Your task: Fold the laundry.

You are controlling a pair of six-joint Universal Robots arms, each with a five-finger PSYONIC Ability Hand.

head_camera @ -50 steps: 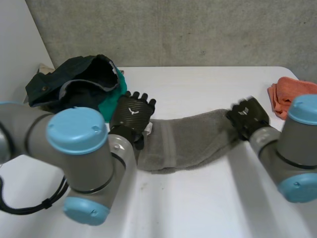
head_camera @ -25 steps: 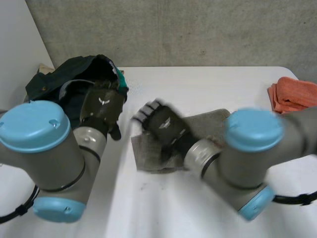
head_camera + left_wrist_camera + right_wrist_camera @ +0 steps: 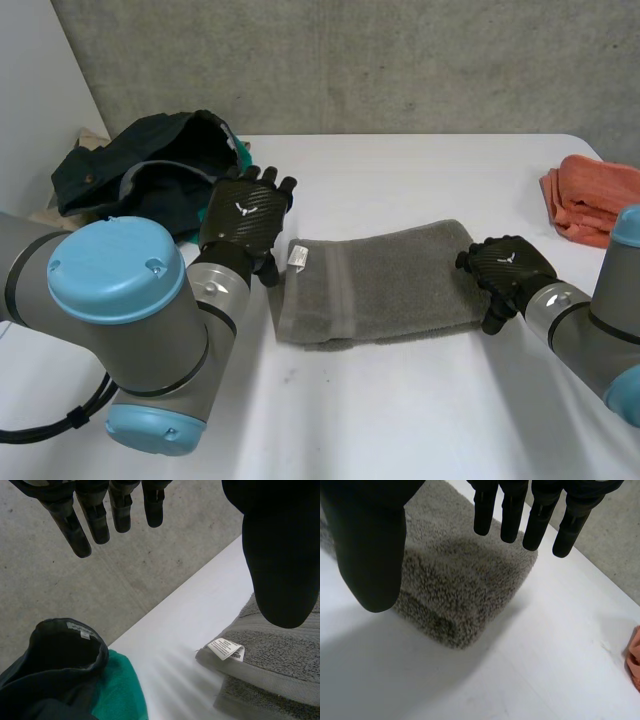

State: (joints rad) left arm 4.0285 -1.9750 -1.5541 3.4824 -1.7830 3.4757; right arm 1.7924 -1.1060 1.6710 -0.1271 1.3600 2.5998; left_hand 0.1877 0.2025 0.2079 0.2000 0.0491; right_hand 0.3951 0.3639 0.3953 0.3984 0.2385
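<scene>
Head view, towel [image 3: 385,285]: a folded grey strip is laid on the white table [image 3: 400,420], its long axis running across between the hands.
Head view, left hand [image 3: 247,217]: seen just beside the end bearing the tag [image 3: 297,257].
Head view, right hand [image 3: 508,272]: placed at the opposite end.
Left wrist view, left hand [image 3: 280,555]: fingers are held straight, nothing grasped.
Left wrist view, tag [image 3: 226,649]: white and printed (the writing is too small to be read), at the banded hem of the towel [image 3: 280,675].
Right wrist view, right hand [image 3: 370,545]: fingers straight, nothing held, above the looped terry end of the towel [image 3: 465,590].
</scene>
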